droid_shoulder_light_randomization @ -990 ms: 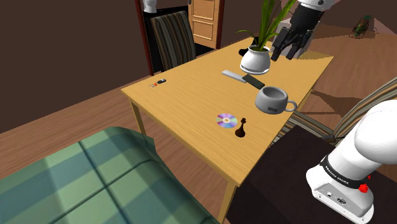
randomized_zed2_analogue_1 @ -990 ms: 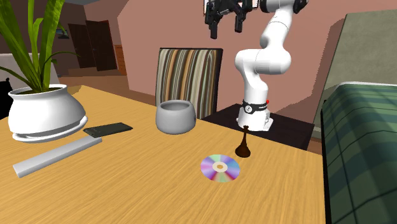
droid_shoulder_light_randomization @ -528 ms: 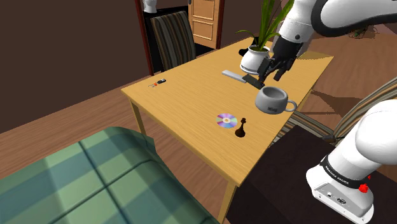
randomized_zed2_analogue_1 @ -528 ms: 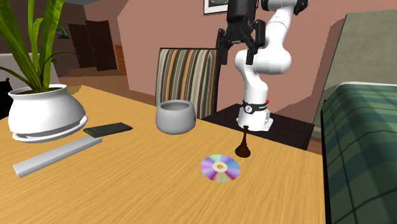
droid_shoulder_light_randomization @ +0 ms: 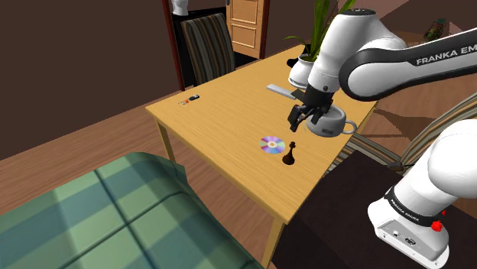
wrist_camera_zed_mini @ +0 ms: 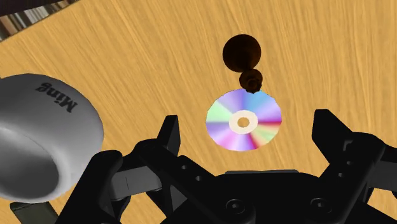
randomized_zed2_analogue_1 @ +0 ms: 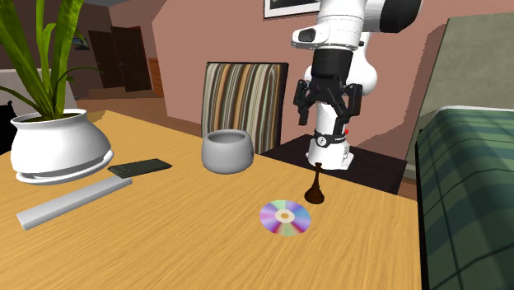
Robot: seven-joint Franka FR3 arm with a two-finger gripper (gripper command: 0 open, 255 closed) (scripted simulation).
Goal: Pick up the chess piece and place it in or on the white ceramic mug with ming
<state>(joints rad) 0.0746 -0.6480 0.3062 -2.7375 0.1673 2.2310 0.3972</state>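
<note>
Shoulder view: a wooden table (droid_shoulder_light_randomization: 222,115) (striped chair (droid_shoulder_light_randomization: 206,47) beyond), the gripper (droid_shoulder_light_randomization: 300,125) spread apart, empty, above it.

The white arm (droid_shoulder_light_randomization: 367,57) bears FRANKA lettering, dark joints and a black 2-fingered end effector (droid_shoulder_light_randomization: 301,128).

The shoulder camera sits high beside the stand (droid_shoulder_light_randomization: 336,229) and looks down across the tabletop (droid_shoulder_light_randomization: 222,122) toward its far edge. The second exterior camera sits low at the opposite edge, close over the wood, facing back at the arm (randomized_zed2_analogue_1: 342,16). The wrist camera looks down from near above. All three share the disc (wrist_camera_zed_mini: 243,120), chess piece (wrist_camera_zed_mini: 243,58) and mug (wrist_camera_zed_mini: 44,133).
</note>
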